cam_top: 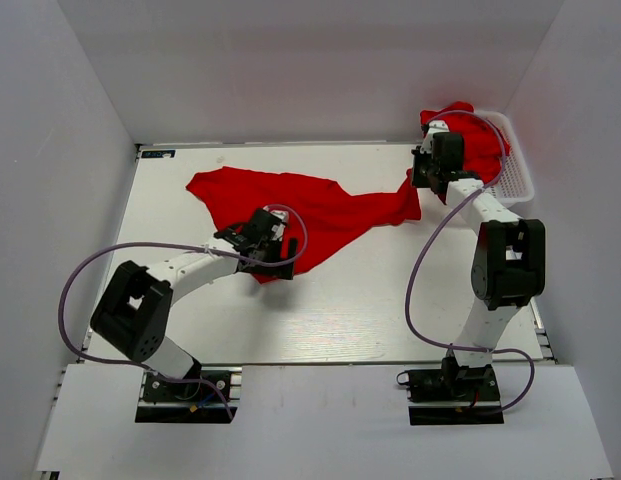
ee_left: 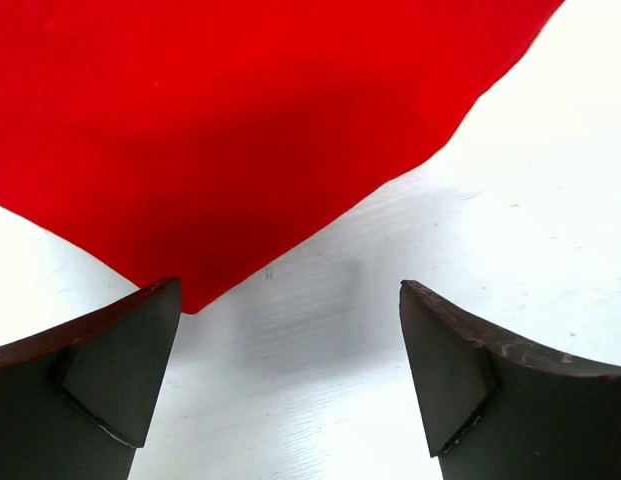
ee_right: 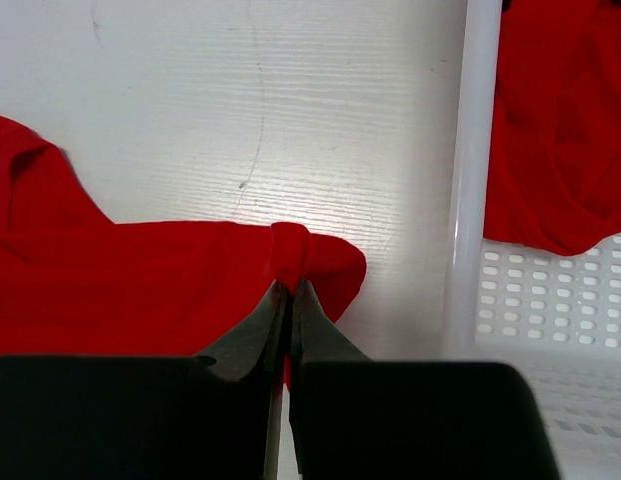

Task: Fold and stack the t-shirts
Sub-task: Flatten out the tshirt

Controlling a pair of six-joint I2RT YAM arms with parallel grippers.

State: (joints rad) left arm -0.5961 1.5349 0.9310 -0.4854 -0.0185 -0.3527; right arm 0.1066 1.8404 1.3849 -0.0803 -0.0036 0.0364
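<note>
A: Red t-shirt is lying spread out, unfolded, across the far half of the table.
B: Right gripper is pinching its corner tight, just beside the basket. Another t-shirt is sitting inside.
A: Left gripper is hovering wide apart over the shirt's near tip, gripping nothing.

No legible text or markings.
</note>
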